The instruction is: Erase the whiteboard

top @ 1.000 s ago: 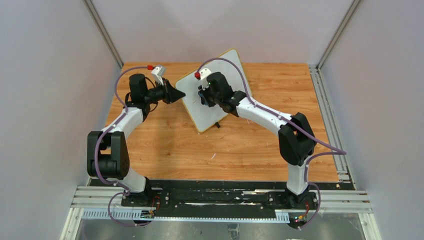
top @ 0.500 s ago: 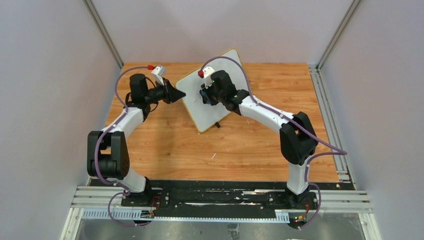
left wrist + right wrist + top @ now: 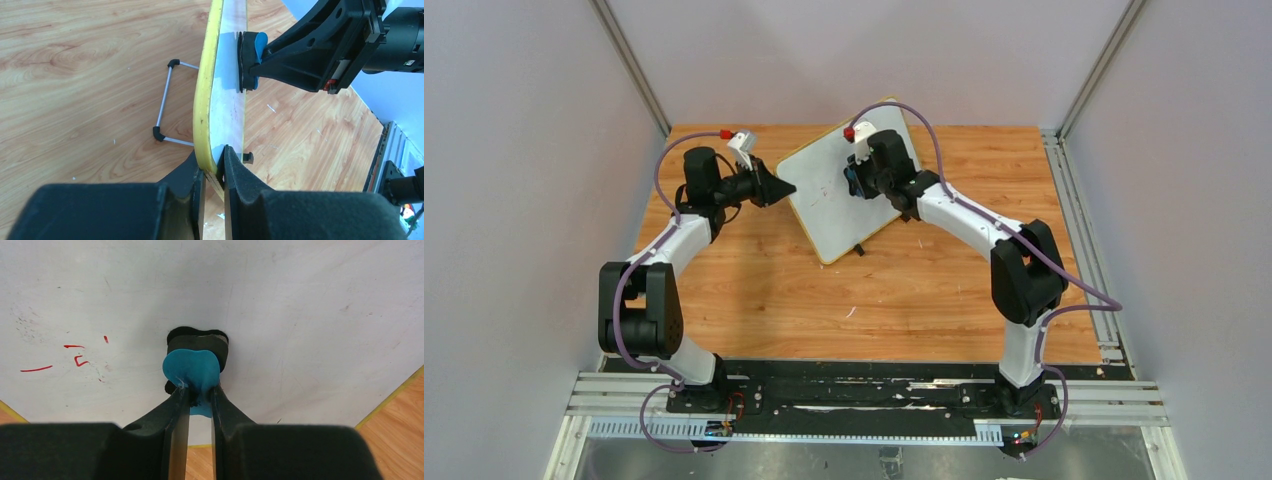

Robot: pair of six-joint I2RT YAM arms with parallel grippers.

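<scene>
The whiteboard (image 3: pixel 824 205) stands tilted at the back of the table, white with a thin yellow frame (image 3: pixel 204 95). My left gripper (image 3: pixel 784 188) is shut on its left edge; in the left wrist view the pads (image 3: pixel 235 172) pinch the frame. My right gripper (image 3: pixel 854 180) is shut on a blue eraser (image 3: pixel 191 369) with a black felt pad, pressed flat against the board's face (image 3: pixel 310 310). A few short red marks (image 3: pixel 75 356) show on the board left of the eraser. The eraser (image 3: pixel 248 60) also touches the board in the left wrist view.
A wire stand (image 3: pixel 164 106) with black end caps props the board from behind. A black foot (image 3: pixel 859 248) sits below the board's near corner. Wooden table (image 3: pixel 894 290) spreads in front, with grey walls (image 3: pixel 524 150) on three sides.
My right gripper has slid the eraser across the board from its middle towards the far right corner. The left gripper and the board have not moved.
</scene>
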